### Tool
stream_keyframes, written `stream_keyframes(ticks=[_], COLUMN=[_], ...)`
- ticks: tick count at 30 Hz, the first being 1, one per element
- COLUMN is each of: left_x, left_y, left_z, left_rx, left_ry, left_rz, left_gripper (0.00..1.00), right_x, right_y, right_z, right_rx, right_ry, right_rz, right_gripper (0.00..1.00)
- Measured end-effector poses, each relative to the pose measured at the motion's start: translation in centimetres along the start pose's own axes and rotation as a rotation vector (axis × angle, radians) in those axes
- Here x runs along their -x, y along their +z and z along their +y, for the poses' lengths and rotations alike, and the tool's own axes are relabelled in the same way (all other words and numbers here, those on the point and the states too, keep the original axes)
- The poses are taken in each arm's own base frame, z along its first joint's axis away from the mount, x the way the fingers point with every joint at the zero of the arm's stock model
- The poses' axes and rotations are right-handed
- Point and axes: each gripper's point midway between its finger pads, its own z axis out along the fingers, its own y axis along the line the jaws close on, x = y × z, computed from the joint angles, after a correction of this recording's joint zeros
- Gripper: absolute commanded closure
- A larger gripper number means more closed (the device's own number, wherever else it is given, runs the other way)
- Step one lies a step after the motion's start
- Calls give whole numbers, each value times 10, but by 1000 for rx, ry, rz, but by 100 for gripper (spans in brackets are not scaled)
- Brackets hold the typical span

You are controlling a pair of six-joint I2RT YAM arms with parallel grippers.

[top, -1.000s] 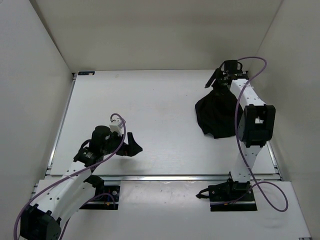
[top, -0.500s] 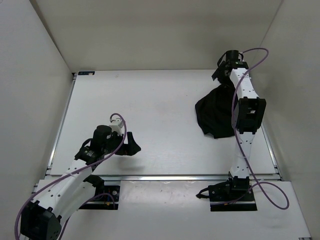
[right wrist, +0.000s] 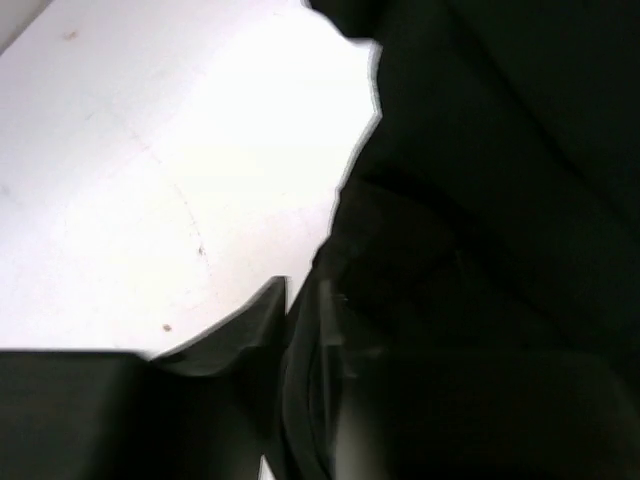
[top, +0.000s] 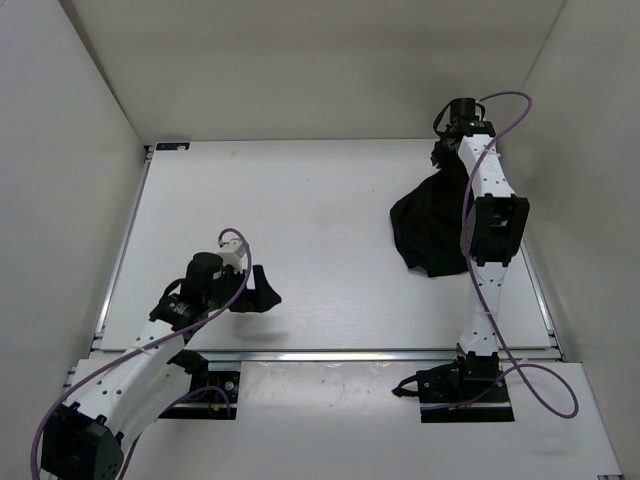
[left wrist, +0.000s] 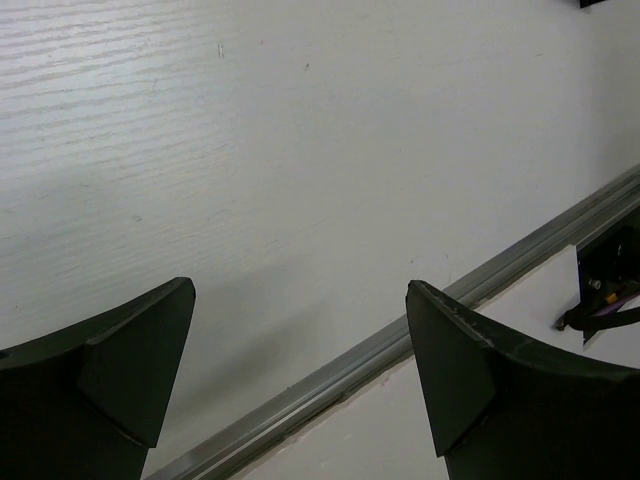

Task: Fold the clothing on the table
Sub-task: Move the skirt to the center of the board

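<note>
Grasp stage, fold not yet begun: right hand (top: 445, 156) at far tip of the clothing (top: 428, 230), heaped at upper right of the counter (top: 300, 200); buried in black cloth, nearly shut. Left hand (top: 262, 290) spread wide, empty, lower left. Next: confirm a firm pinch, then open the right hand again, still at the far right.

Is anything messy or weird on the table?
Yes. The clothing lies bunched in a crumpled heap at the far right of the table, not spread flat. Nothing looks spilled or broken.
</note>
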Motion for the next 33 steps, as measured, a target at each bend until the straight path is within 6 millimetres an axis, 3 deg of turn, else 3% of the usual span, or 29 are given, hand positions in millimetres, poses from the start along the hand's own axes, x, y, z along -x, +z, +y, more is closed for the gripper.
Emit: stream_keyframes(ticks=[4, 9, 15, 17, 19, 21, 27, 29, 33], left_x=[10, 36, 59, 60, 59, 57, 41, 35, 33], left_y=[-2, -12, -22, -23, -24, -24, -17, -15, -13], left_z=[1, -8, -20, -21, -23, -24, -18, -15, -9], left_rx=[14, 14, -3, -10, -25, -35, -47, -41, -15], left_ry=[-22, -31, -36, -56, -73, -85, -127, -132, -121], left_rz=[-19, -76, -142, -145, -152, -158, -135, -120, -113], left_gripper=[5, 5, 5, 6, 6, 7, 8, 7, 7], right_x=[11, 9, 19, 7, -1, -3, -16, -24, -31], right_y=[-7, -27, -93, -115, -127, -124, -71, -57, -31], right_z=[28, 65, 117, 120, 105, 72, -20, -33, -33], right_rx=[127, 287, 373, 384, 367, 308, 114, 87, 91], right_ry=[-34, -106, -229, -233, -200, -147, -3, 20, 39], right_rz=[-27, -5, -112, -101, -77, -52, 33, 64, 95], right_gripper=[100, 100, 98, 80, 68, 63, 59, 58, 57])
